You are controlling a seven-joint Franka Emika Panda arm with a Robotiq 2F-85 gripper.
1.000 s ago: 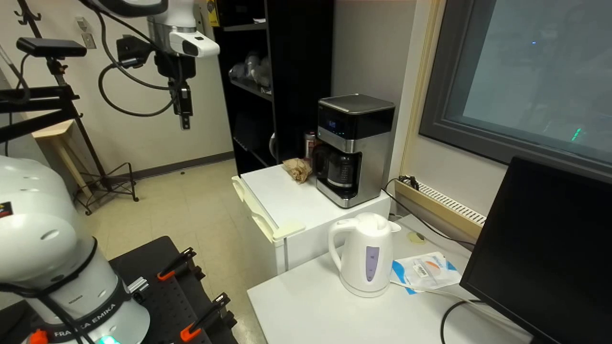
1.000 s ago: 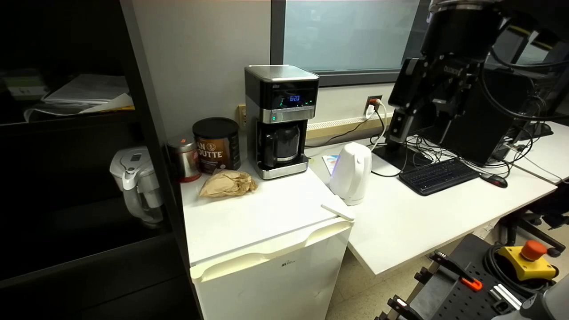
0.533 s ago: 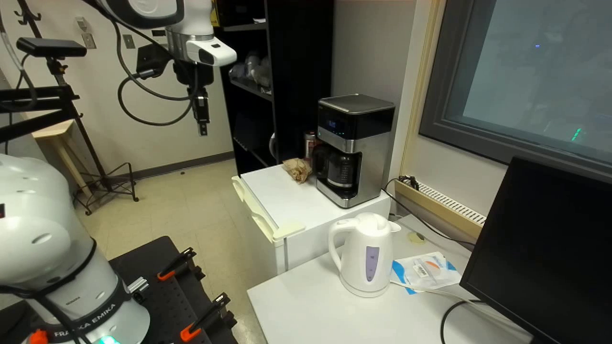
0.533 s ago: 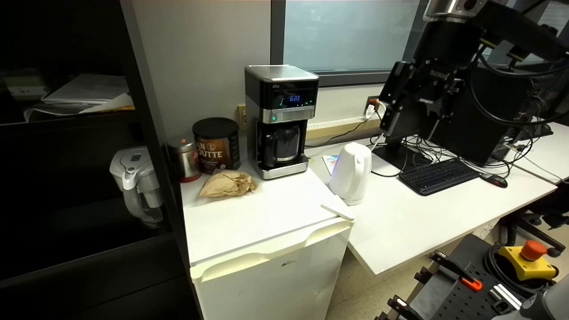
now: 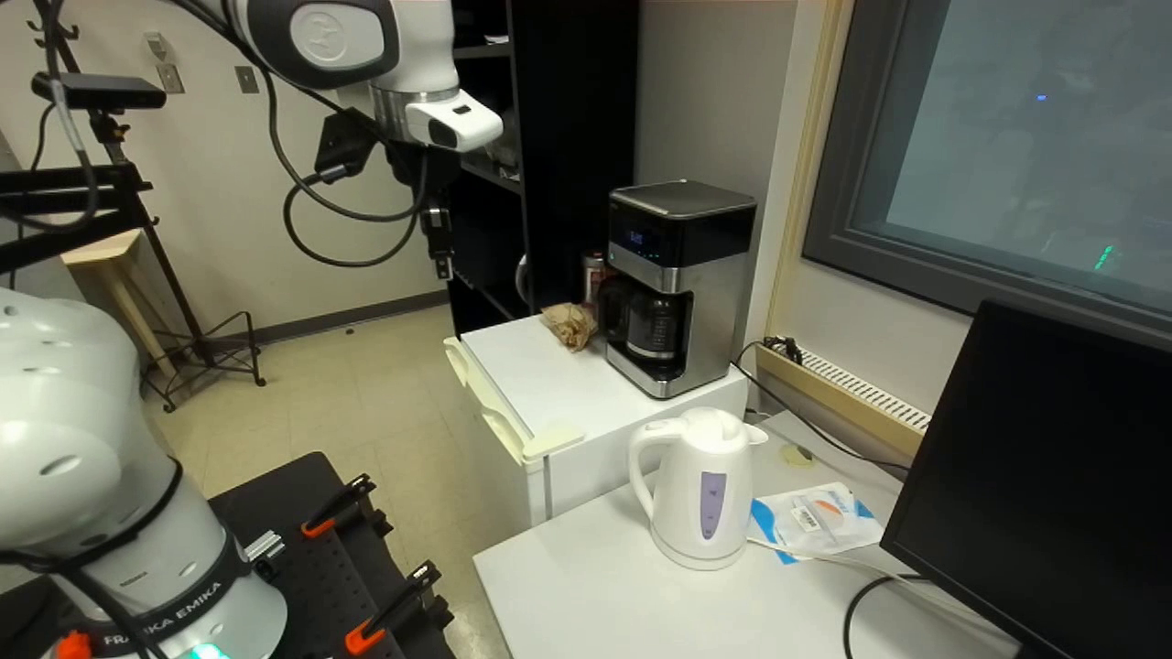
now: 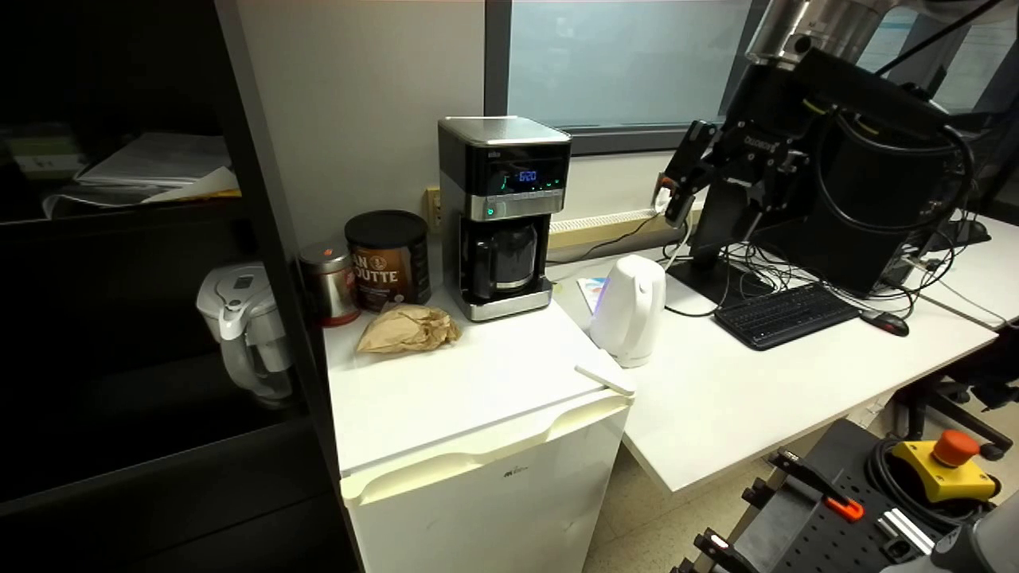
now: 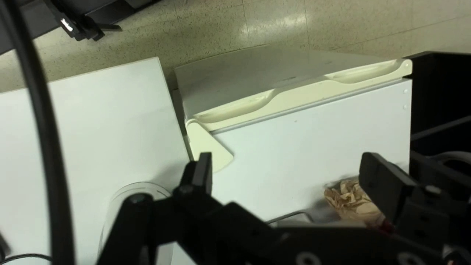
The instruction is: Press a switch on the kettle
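Black two-fingered tool (image 7: 286,165) shifted nearer white plastic loop-handled kettle (image 5: 685,499); jaws spread.
Kettle upright on flat white surface (image 5: 586,586).

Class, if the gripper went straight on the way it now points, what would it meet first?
Most likely the fridge, toward its front: in the wrist view it lies beyond the open gripper. Depth is unclear, so the gripper might just pass in front of it.
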